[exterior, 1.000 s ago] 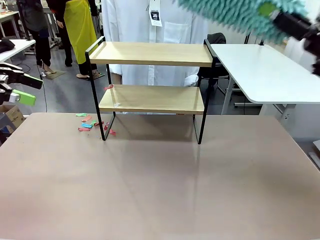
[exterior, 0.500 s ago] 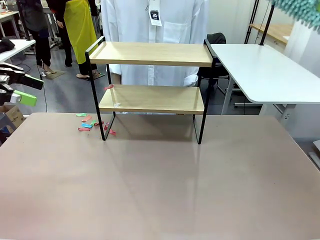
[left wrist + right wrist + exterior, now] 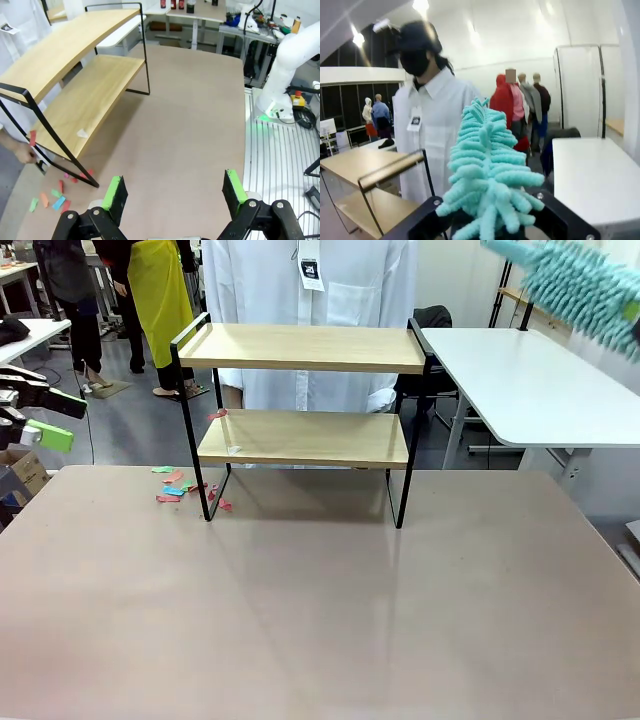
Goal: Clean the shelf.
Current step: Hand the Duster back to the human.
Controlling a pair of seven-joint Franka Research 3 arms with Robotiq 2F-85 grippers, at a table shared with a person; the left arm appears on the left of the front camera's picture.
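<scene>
Nearest the camera in the front view lies the large beige tabletop (image 3: 320,610), bare over most of its surface. At about nine o'clock, off the table's edge, the left gripper (image 3: 40,418) hangs with its black fingers and green pads spread wide and nothing between them; its own wrist view shows the two green pads (image 3: 114,192) well apart above the tabletop.

Farther out, at about eleven o'clock on the tabletop, a scatter of small red, orange, green and blue paper scraps (image 3: 175,485) lies just beside the near left leg of the shelf, with a few between the legs.

The two-tier shelf with light wooden boards in a thin black metal frame (image 3: 305,405) stands upright at twelve o'clock, at the far edge of the tabletop. A small white scrap (image 3: 233,449) rests on the lower board near its left end, and a red scrap (image 3: 217,414) shows at that board's far left corner.

At two o'clock, high above a white side table (image 3: 530,385), a fluffy teal chenille duster (image 3: 585,285) hangs in the air. The right wrist view shows the right gripper (image 3: 490,220) clamped on this duster, its strands rising between the black fingers.

Beyond the shelf stands a person in a white coat (image 3: 310,300).
</scene>
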